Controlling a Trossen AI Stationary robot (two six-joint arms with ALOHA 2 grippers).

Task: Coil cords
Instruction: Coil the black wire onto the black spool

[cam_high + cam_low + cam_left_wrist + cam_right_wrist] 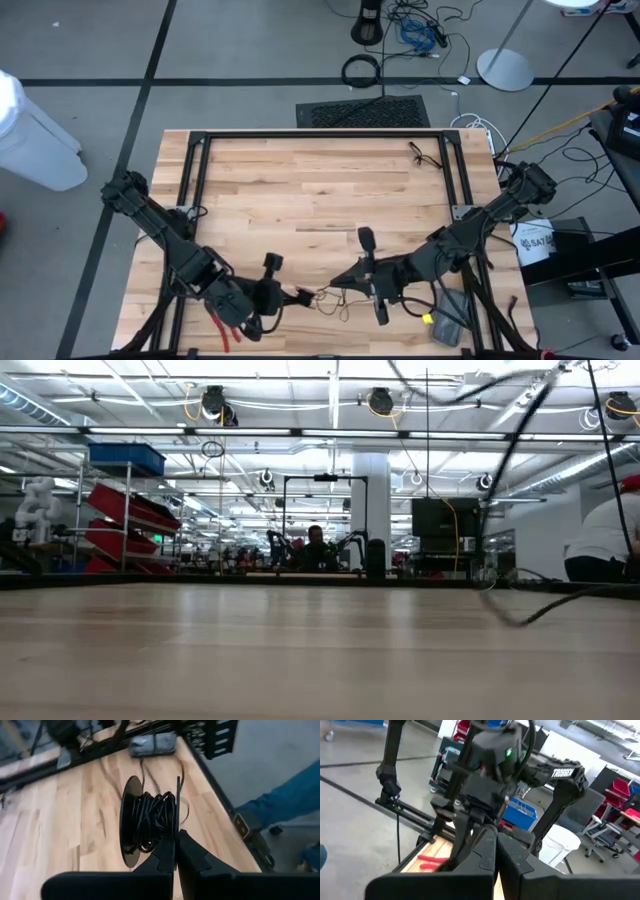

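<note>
A small black spool (150, 820) with two flat discs carries the thin black cord wound around its core. My left gripper (176, 845) is shut on it near the table's front edge (298, 296), above the wood. A loose strand of the cord (322, 294) runs from there to my right gripper (333, 289), which faces the left one with its fingers shut (495, 842). Slack loops of the cord (343, 308) hang below that strand. Neither gripper shows in the low view. My left gripper pinches the rim of one of the spool's discs (177, 822) between its two fingers. The fingers slant down at it, the disc edge-on between them. The spool is lifted clear of the table, its axis about level. My right gripper is shut where the loose strand (328, 291) ends, coming level from the table's right. The strand is too thin to show between the fingers in the right wrist view.
Red-handled pliers (222, 330) lie at the near left corner beside the left arm. A grey block with cables (152, 744) sits at the near right (447, 328). Another small black cord (425, 155) lies at the far right. The black frame rails (320, 134) edge the table.
</note>
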